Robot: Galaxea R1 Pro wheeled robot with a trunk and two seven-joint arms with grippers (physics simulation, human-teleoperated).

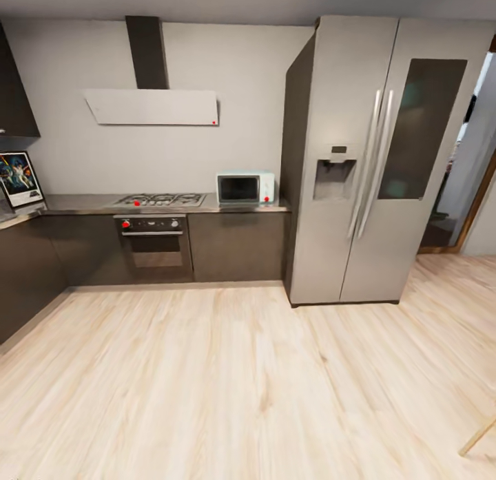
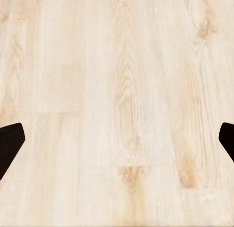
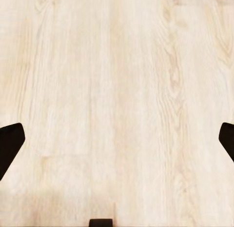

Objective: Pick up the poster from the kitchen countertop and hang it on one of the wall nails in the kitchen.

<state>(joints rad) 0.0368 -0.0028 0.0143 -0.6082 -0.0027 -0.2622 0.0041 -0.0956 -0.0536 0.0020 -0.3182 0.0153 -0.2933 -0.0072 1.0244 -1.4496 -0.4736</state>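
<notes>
Approach underway: poster (image 1: 19,178) leans far left on the countertop (image 1: 83,204); both end effectors (image 2: 117,144) (image 3: 117,144) gape over floor (image 1: 227,370); drive closer next.

Poster (image 1: 19,179): you're seeing it standing upright on the countertop (image 1: 83,204), far left.
Hob (image 1: 160,200): lying left of the microwave (image 1: 245,188).
Fridge (image 1: 372,156): standing right of the counter.
Floor (image 1: 227,383): pale wood stretching ahead of you.

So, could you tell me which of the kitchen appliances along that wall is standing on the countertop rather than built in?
The pale mint microwave. It stands on the countertop beside the fridge, whereas the gas hob and oven are built in.
</notes>
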